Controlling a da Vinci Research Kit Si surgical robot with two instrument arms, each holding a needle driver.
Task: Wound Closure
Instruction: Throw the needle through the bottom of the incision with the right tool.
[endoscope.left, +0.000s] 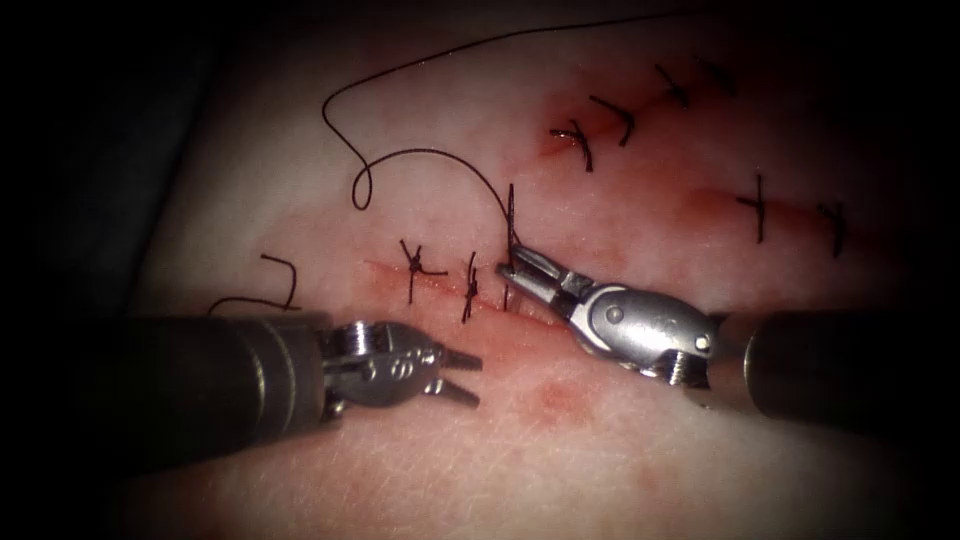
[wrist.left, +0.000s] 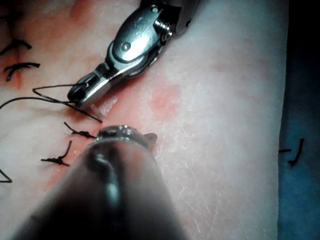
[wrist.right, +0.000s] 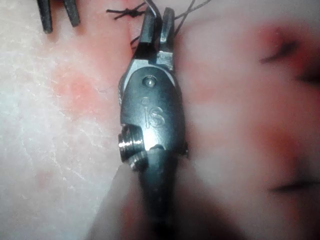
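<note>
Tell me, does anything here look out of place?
A short loose piece of black thread lies on the pale pork tissue, left of the cut, detached from any stitch. The open left tool holds nothing; the right tool sits at the long thread.

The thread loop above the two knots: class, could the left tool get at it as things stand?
Probably yes. The left tool holds nothing, jaws open, and bare tissue lies between it and the loop. The right tool, at the thread by the cut, sits off to the side.

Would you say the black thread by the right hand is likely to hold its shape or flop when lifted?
Probably floppy: the thread lies in loose curls across the tissue. Likely light, being very thin. The right hand is at it; the left hand is open, holding nothing.
</note>
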